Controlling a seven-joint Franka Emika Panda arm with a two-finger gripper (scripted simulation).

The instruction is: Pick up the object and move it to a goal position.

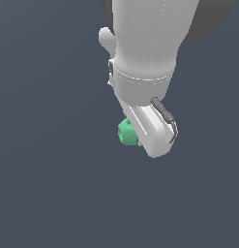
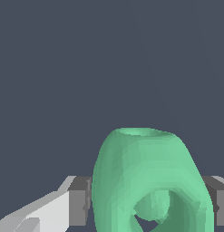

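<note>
Here, closest to the wrist camera, a mint-green object (image 2: 152, 181) fills the lower middle of the wrist view. It is a rounded, faceted lump with a flat rim at its far end and a hollow opening on the near face, where a smaller curved piece of the same green shows inside. It sits directly between the two fingers of the claw (image 2: 149, 201): a grey pad (image 2: 79, 201) presses against one flank and a second grey pad against the opposite flank, with no gap visible on either side. So the claw is closed around the object, gripping it at a wide width (the fingers are only partly in frame). A white finger housing (image 2: 38, 217) trails off behind the first pad.

From the exterior view, the white arm (image 1: 145, 43) comes down from above and ends in the claw (image 1: 135, 135), tilted at an angle. The object (image 1: 126, 131) peeks out from beside the white finger, on the exterior view's left of it, mostly hidden by the claw body.

Beyond the claw, in both views, lies only a plain dark blue-grey background (image 1: 43, 193), flat and featureless.
</note>
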